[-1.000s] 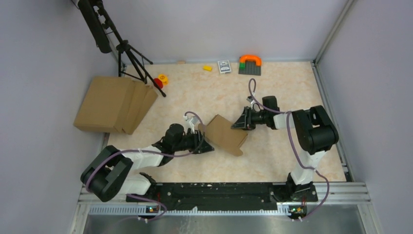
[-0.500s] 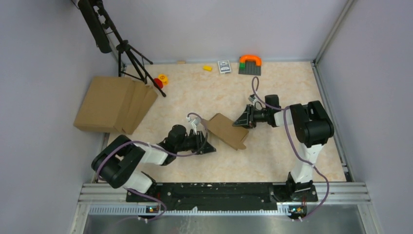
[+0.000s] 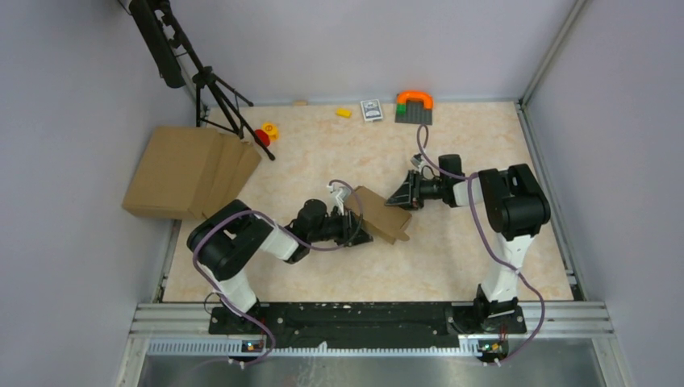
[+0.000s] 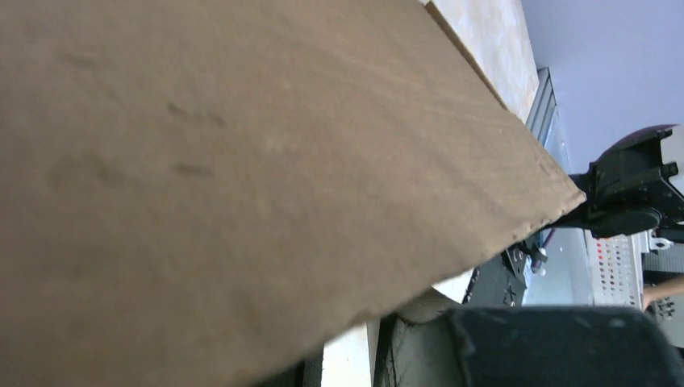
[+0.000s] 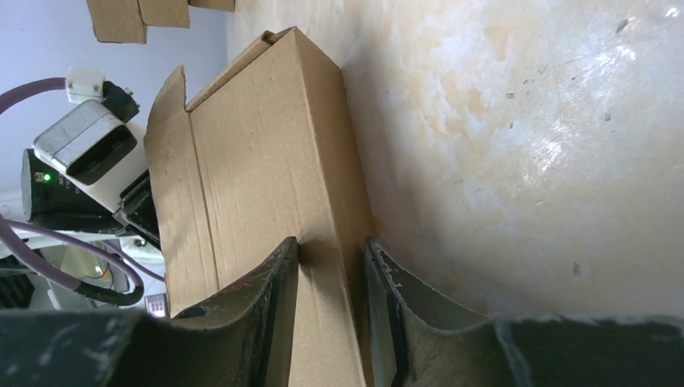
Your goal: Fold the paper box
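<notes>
Top camera overhead, facing down; wrist cameras close, sharing paper box [image 5: 266,161].

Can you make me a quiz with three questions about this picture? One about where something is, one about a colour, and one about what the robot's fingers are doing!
1. Where on the table is the paper box?
A. In a far corner.
B. In the middle, between the left arm and the right arm.
C. Hanging over the near edge.

2. What colour is the arch at the far edge?
A. Blue.
B. Pink.
C. Orange.

3. What are the right fingers doing?
A. Pinching an edge of the paper box.
B. Spread wide, away from everything.
C. Holding a pencil.

Answers:
1 B, the top view shows it midway between both arms.
2 C, it is bright orange.
3 A, the right wrist view shows one finger on each side of the cardboard wall.
</notes>
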Controlling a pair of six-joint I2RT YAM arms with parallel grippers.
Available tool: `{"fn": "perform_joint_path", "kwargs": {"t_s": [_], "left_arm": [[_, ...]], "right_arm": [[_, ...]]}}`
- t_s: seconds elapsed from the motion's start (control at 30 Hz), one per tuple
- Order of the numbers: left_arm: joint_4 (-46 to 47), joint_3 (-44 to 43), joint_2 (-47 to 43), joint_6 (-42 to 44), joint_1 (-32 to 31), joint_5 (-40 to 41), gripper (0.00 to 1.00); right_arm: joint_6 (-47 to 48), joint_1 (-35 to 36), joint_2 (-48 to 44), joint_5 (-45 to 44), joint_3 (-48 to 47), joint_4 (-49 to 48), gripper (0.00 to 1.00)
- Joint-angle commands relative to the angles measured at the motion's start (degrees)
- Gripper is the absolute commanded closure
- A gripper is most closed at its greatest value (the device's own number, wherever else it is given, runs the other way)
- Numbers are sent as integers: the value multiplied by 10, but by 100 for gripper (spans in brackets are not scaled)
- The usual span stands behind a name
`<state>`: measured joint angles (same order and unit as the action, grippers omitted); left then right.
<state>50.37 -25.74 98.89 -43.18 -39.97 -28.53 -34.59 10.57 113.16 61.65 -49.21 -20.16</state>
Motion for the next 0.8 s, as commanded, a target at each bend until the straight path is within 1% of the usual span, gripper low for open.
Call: {"fn": "perform_joint_path", "kwargs": {"t_s": [0.0, 0.1, 0.17, 0.27, 0.37, 0.5, 0.77], "left_arm": [[62, -33, 9, 28, -3, 17, 76], [59, -59, 7, 43, -2, 26, 76], [40, -86, 2, 50, -2, 28, 76], [17, -117, -6, 57, -3, 28, 76], [-16, -138, -10, 69, -3, 25, 76], [-28, -142, -10, 75, -2, 24, 76], [-48, -134, -21, 78, -3, 17, 76]], "right_arm": [[28, -4, 19, -36, 0, -5, 65], [21, -4, 18, -33, 6, -19, 64], [16, -4, 18, -30, 8, -26, 63], [15, -5, 6, -31, 12, -25, 54], [32, -6, -10, -47, 5, 4, 49], [58, -12, -26, -75, -7, 52, 48], [74, -3, -54, -87, 4, 60, 50]]}}
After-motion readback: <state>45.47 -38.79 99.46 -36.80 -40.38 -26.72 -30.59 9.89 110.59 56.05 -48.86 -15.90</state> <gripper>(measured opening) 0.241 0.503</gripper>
